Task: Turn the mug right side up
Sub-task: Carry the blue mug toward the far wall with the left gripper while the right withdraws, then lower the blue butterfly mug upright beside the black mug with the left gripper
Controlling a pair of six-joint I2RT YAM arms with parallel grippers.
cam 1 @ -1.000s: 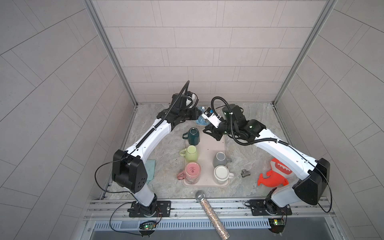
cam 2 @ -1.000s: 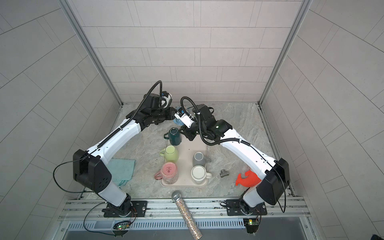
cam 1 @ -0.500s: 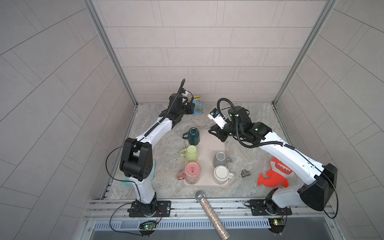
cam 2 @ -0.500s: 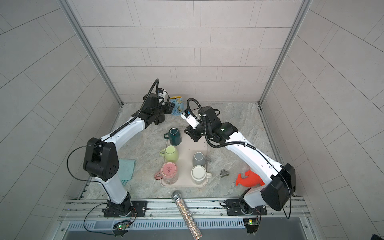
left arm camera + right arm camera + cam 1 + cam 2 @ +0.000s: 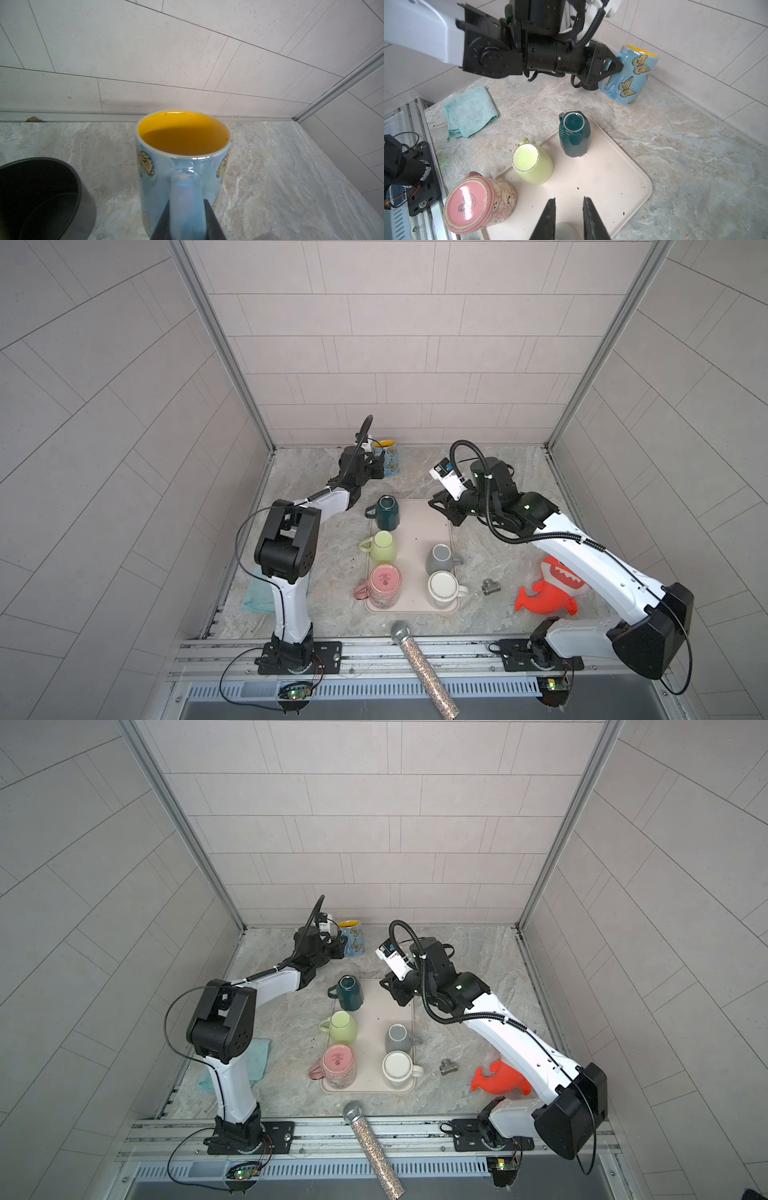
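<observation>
The mug (image 5: 390, 458) (image 5: 353, 938) is light blue with butterflies and a yellow inside. It stands mouth up on the stone tabletop close to the back wall. My left gripper (image 5: 375, 466) (image 5: 338, 946) (image 5: 186, 202) is shut on the mug's handle (image 5: 185, 187), one finger on each side; the right wrist view shows the same grip on the mug (image 5: 633, 76). My right gripper (image 5: 440, 506) (image 5: 392, 990) (image 5: 569, 199) is open and holds nothing. It hovers over the far right corner of the tray (image 5: 419, 526), well apart from the mug.
On the beige tray (image 5: 602, 176), several mugs stand upside down: dark green (image 5: 387, 512), lime (image 5: 381, 546), pink (image 5: 384, 585), grey (image 5: 440, 558) and white (image 5: 442, 589). A teal cloth (image 5: 253, 593) lies left; a metal fitting (image 5: 490, 586) and red shark toy (image 5: 548, 589) right; a microphone (image 5: 419, 664) in front.
The left arm carried the mug from the middle of the table back to the wall, where it now stands mouth up. The right gripper drew away from it towards the tray's right corner.
</observation>
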